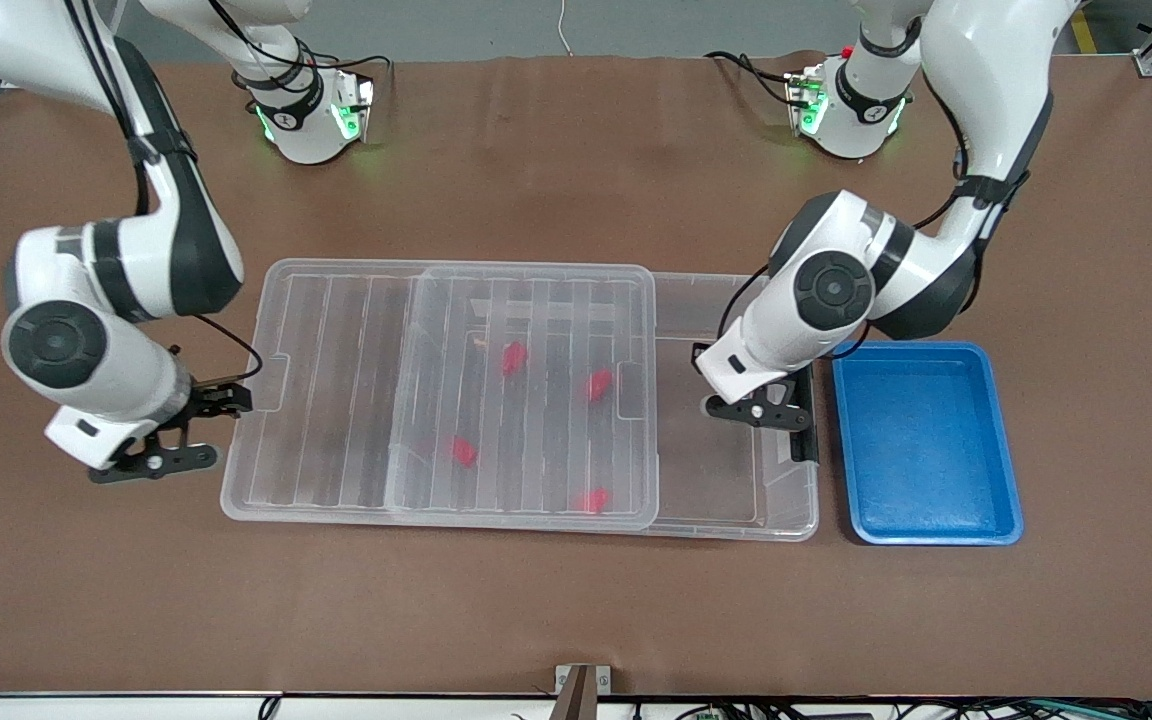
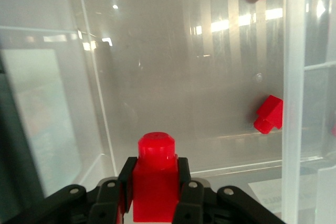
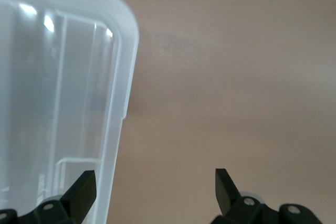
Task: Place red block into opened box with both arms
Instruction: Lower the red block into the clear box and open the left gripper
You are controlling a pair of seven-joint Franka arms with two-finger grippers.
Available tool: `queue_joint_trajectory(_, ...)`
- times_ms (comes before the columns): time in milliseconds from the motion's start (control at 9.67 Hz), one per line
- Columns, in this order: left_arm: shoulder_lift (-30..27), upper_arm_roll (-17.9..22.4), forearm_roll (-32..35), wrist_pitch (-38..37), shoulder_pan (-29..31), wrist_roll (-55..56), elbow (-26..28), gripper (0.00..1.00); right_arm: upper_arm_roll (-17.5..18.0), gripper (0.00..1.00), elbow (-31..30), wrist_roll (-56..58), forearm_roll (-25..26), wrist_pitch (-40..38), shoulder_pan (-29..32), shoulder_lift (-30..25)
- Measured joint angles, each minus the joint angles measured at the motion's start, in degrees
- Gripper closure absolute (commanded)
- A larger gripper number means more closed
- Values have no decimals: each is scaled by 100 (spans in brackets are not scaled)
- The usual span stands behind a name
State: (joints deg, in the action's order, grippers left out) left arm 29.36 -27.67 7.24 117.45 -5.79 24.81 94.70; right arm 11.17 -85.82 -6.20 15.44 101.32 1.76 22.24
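The clear box lies mid-table, its ribbed lid slid toward the right arm's end so that the part at the left arm's end is uncovered. My left gripper hangs over that uncovered part, shut on a red block; from the front the left gripper hides the block. Several more red blocks lie in the box under the lid, two showing in the left wrist view. My right gripper is open beside the lid's end, the lid's rim by one finger, nothing held.
A blue tray stands beside the box at the left arm's end. The box's black clip handle sits on the end wall by the tray. Bare brown table surrounds everything.
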Motion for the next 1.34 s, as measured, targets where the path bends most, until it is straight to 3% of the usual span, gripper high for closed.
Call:
queue_joint_trajectory(207, 276, 14, 242, 116, -9, 52, 21, 97, -2, 0, 470, -300, -495, -631, 105, -573)
queue_joint_trajectory(414, 531, 24, 334, 201, 1, 304, 38, 97, -68, 0, 501, -393, -921, -1119, 257, -1195)
queue_joint_trajectory(621, 757, 25, 376, 362, -8, 891, 59, 97, -608, 0, 434, -394, -1614, -1424, 359, -1572)
queue_joint_trajectory(724, 860, 24, 522, 472, -11, 1124, 84, 97, -871, 0, 360, -355, -1715, -1515, 379, -1663)
queue_joint_trajectory(1034, 1244, 24, 1215, 955, -16, 1956, 154, 94, -1178, 0, 271, -293, -1750, -1689, 272, -1724)
queue_joint_trajectory(1138, 1359, 24, 1292, 1098, -15, 2050, 154, 82, -1290, 0, 262, -209, -1750, -1693, 206, -1726)
queue_joint_trajectory(1345, 1397, 22, 1302, 1170, -13, 2062, 131, 1, -1341, 0, 259, -165, -1751, -1696, 166, -1726)
